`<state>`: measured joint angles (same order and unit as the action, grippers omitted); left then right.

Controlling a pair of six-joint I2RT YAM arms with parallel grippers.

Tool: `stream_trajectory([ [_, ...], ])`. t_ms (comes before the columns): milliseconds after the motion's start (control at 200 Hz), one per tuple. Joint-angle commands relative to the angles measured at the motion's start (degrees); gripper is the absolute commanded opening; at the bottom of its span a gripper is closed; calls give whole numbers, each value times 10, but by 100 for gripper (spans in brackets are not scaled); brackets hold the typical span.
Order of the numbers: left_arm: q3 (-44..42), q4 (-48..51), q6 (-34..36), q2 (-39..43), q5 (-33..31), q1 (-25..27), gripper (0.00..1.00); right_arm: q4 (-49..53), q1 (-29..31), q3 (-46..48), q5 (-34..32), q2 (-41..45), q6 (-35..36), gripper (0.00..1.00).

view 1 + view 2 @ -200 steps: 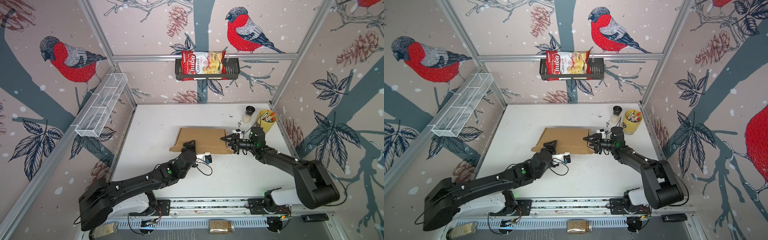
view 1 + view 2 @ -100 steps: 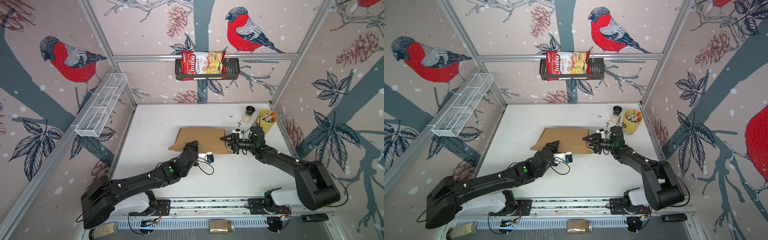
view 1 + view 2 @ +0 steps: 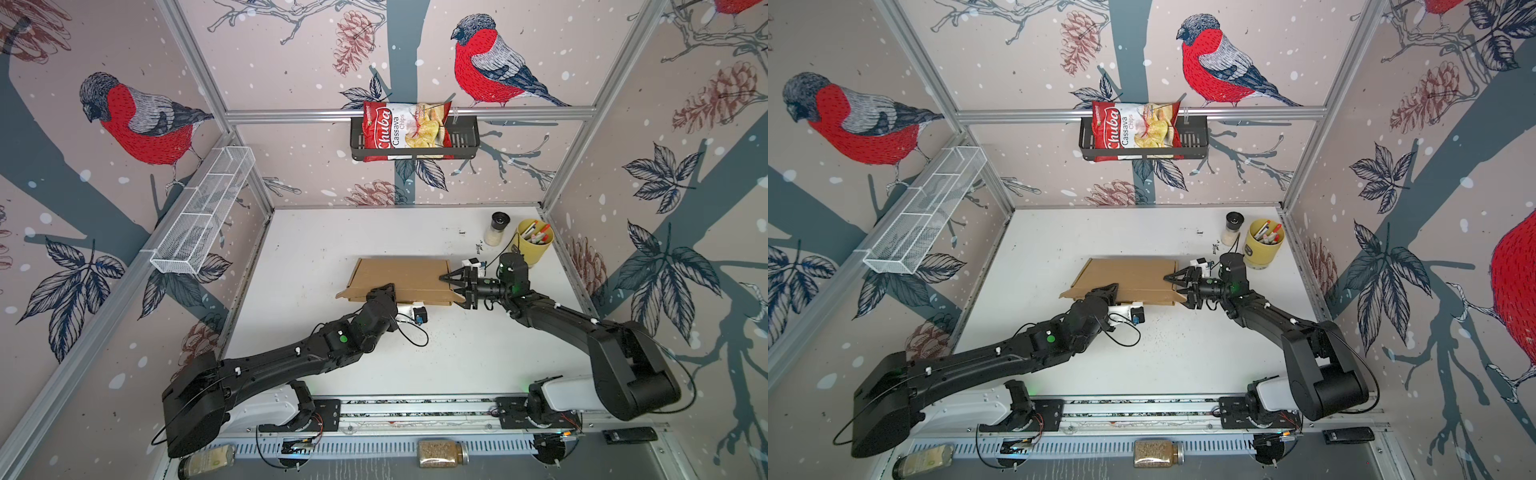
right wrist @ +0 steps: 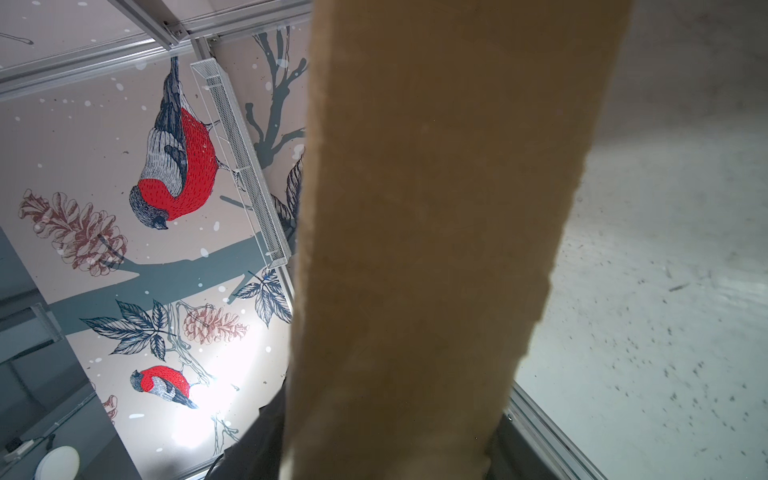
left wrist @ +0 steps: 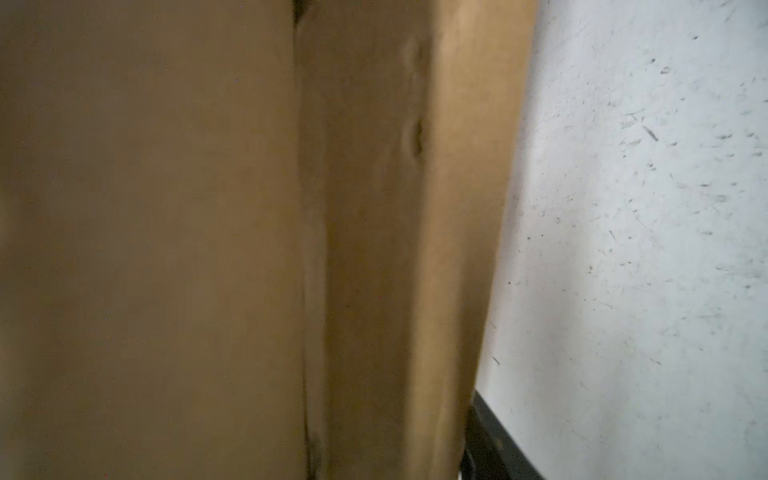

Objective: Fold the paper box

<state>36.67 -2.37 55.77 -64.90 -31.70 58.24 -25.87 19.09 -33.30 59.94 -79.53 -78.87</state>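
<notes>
One brown paper box (image 3: 405, 276) (image 3: 1129, 276) is held up above the middle of the white desk (image 3: 332, 241). A small flap (image 3: 344, 294) sticks out at its near left corner.

The left hand (image 3: 384, 291) sits at the box's near edge, close to that flap. I cannot tell if its fingers are apart or pinching the cardboard. The right hand (image 3: 451, 287) is at the box's right end. Its two fingers are apart, one on each side of the box's edge.

Near the back right corner of the desk stand a yellow cup (image 3: 536, 253) full of pens (image 3: 534, 230) and a small jar (image 3: 496, 230) with a black lid. On the back wall, a red bag of chips (image 3: 405, 129) sits in a black basket (image 3: 465, 141).
</notes>
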Motion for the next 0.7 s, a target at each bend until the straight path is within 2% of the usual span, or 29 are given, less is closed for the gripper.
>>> stream_trajectory([
  [0,16,21,-23,4,-5,-1,47,5,-7,0,12,2,25,70],
  [130,36,61,-49,3,5,-1,44,14,-24,3,4,9,40,75],
  [365,81,146,-100,-9,35,-2,44,13,-66,20,-4,13,60,76],
  [530,130,221,-145,-21,78,-5,42,100,-98,11,-37,19,153,77],
  [695,184,294,-179,-34,160,-23,42,150,-122,4,-93,19,222,77],
])
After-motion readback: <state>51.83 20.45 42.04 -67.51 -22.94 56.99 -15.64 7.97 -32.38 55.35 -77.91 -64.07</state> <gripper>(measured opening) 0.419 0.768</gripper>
